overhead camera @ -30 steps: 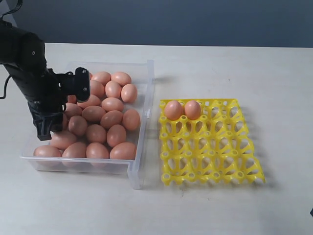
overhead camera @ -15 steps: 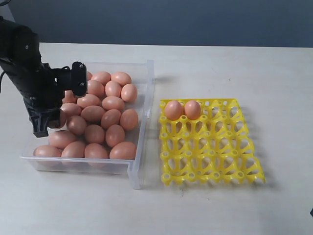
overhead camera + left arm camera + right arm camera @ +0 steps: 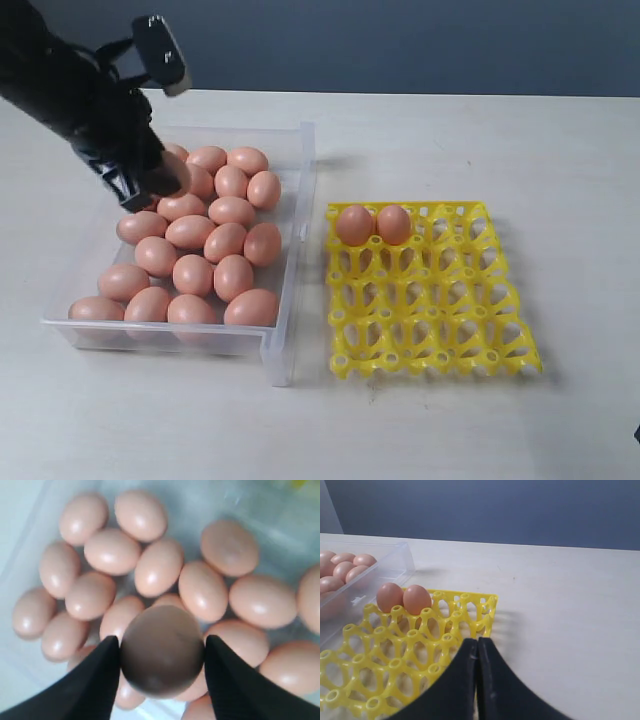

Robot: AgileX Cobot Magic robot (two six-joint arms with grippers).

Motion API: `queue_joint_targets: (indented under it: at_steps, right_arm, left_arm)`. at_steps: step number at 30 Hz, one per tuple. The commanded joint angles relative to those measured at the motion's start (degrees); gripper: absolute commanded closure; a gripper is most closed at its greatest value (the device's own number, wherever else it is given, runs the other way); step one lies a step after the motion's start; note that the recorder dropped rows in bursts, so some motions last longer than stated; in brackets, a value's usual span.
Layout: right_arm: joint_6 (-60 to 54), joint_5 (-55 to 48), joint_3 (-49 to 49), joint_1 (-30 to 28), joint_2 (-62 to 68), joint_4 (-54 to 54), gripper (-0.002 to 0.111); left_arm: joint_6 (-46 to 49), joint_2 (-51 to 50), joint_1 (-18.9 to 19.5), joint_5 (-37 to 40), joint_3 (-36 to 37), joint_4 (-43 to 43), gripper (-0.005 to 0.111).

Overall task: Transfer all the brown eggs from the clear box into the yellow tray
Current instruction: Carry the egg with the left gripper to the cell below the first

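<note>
Once lifted clear: left claw (image 3: 161, 647) clamped on one egg (image 3: 160, 657), gripped from both sides, hanging above the far left corner of the box (image 3: 305, 190).
Change: a second ago low among the eggs (image 3: 215, 245) at the left of the box; now up and out, with the pile below slightly resettled.
Box: most eggs left inside, packed close together.
Tray (image 3: 500, 320): just right of the box, not touching it; a pair (image 3: 353, 224) side by side in the far row at the box end, same as before.
Right claw (image 3: 478, 652): pressed fully together, empty, by the tray.
Meaning: pick done, probably the third egg; carry across to the next free place beside the pair not yet begun.
Risk: smooth shell, two contacts only; gentle travel advisable.
</note>
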State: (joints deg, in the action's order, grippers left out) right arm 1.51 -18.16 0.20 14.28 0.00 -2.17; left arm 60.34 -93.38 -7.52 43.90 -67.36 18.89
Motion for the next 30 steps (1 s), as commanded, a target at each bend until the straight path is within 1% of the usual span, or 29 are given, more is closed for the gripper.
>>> queue_joint_targets:
  at_steps: [1, 2, 4, 7, 10, 11, 12, 15, 18, 22, 28, 30]
  right_arm:
    - [-0.01, 0.59, -0.20, 0.08, 0.00, 0.10, 0.107]
    - [-0.01, 0.59, -0.20, 0.08, 0.00, 0.10, 0.107]
    - [-0.01, 0.59, -0.20, 0.08, 0.00, 0.10, 0.107]
    - [-0.01, 0.59, -0.20, 0.08, 0.00, 0.10, 0.107]
    - [-0.01, 0.59, -0.20, 0.08, 0.00, 0.10, 0.107]
    - [-0.01, 0.59, -0.20, 0.08, 0.00, 0.10, 0.107]
    - [-0.01, 0.59, -0.20, 0.08, 0.00, 0.10, 0.107]
    - [-0.01, 0.59, -0.20, 0.08, 0.00, 0.10, 0.107]
    - [-0.01, 0.59, -0.20, 0.08, 0.00, 0.10, 0.107]
    - [-0.01, 0.59, -0.20, 0.08, 0.00, 0.10, 0.107]
    - [-0.01, 0.59, -0.20, 0.08, 0.00, 0.10, 0.107]
    - [-0.01, 0.59, -0.20, 0.08, 0.00, 0.10, 0.107]
  left_arm:
    - [2.55, 0.73, -3.34, 5.92, -5.18, 10.67, 0.106]
    - [1.48, 0.52, -4.70, 6.57, -6.13, 10.68, 0.106]
    - [-0.58, -0.48, -8.64, 7.32, -8.25, 9.14, 0.106]
    - [-5.77, -2.93, -14.60, 7.85, -11.04, 4.69, 0.106]
    - [-9.59, -6.76, -18.60, 11.02, -13.87, 0.59, 0.106]
    - [-10.66, -7.75, -19.54, 11.80, -14.60, 0.02, 0.106]
    - [-11.83, -9.88, -21.45, 12.88, -16.32, 0.00, 0.106]
    - [-13.27, -12.32, -23.62, 13.36, -18.52, -0.15, 0.106]
    - [-19.97, -16.18, -26.67, 13.45, -21.85, -3.43, 0.106]
    - [-26.53, -19.39, -29.73, 11.96, -23.28, -7.14, 0.106]
    - [-37.92, -23.98, -30.01, 11.21, -27.50, -13.10, 0.106]
    - [-41.86, -25.45, -30.01, 11.21, -28.61, -16.59, 0.106]
